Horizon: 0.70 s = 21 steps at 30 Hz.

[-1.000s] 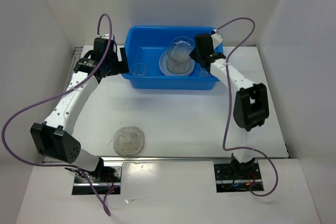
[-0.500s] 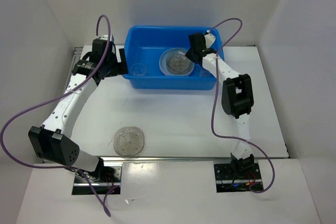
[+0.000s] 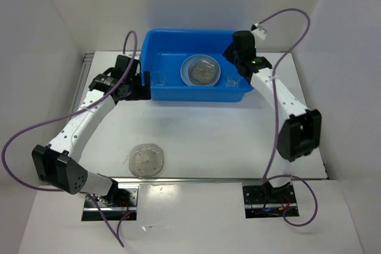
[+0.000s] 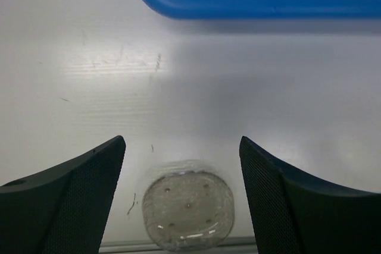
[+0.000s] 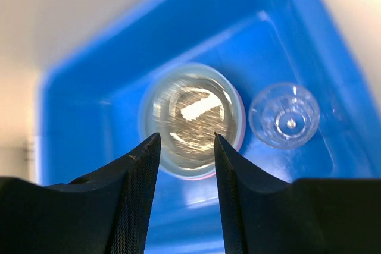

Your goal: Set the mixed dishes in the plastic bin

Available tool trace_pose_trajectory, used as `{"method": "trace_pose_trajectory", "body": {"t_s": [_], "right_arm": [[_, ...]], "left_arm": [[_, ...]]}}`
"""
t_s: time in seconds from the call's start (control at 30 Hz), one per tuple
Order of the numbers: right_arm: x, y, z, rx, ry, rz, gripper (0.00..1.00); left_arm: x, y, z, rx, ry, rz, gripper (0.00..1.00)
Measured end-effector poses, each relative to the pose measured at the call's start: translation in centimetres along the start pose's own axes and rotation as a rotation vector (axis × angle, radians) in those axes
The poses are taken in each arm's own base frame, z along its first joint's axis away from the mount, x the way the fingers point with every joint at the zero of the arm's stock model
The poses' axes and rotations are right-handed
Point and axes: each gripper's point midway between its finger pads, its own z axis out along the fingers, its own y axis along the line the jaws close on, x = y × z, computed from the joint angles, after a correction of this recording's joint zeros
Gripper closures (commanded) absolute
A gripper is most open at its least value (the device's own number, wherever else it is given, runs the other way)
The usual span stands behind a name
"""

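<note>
The blue plastic bin (image 3: 169,90) stands at the back of the table. In it lies a stack of plates (image 3: 200,70) with a speckled translucent one on top, and a clear cup at each side, left (image 3: 157,78) and right (image 3: 233,80). My right gripper (image 3: 231,57) hovers open and empty over the bin's right end. In the right wrist view its fingers (image 5: 187,141) frame the stack (image 5: 191,120), with a cup (image 5: 284,115) beside it. A translucent plate (image 3: 147,160) lies on the table near the front edge. My left gripper (image 3: 139,83) is open by the bin's left wall, high above that plate (image 4: 188,209).
White walls close in the table on the left, back and right. Purple cables loop from both arms. The bin's rim (image 4: 268,4) runs along the top of the left wrist view. Bare white tabletop lies between the bin and the front rail.
My right gripper opened, left a translucent plate on the stack in the bin, and drew up and to the right. My left arm shifted right, toward the bin's left wall.
</note>
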Motion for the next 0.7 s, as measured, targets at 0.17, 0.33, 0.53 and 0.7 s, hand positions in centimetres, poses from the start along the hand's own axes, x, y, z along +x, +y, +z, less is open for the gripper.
{"method": "trace_pose_trajectory", "body": {"t_s": [0.17,0.33,0.53,0.7], "right_arm": [[-6.0,0.8,-6.9,-0.094,-0.145,0.035,0.52],[-7.7,-1.6,-10.1,-0.086,-0.198,0.04,0.52],[-7.3,-5.2,-10.3,-0.02,-0.202,0.023,0.52],[-6.3,-6.5,-10.3,0.003,-0.184,0.006,0.5]], "left_arm": [[5.7,-3.0,1.7,0.002,0.2,0.124,0.16],[12.8,-2.1,2.2,-0.038,0.426,0.162,0.16],[17.1,-2.7,1.8,0.003,0.559,0.116,0.16],[20.9,-3.5,1.8,0.038,0.637,0.046,0.22]]}}
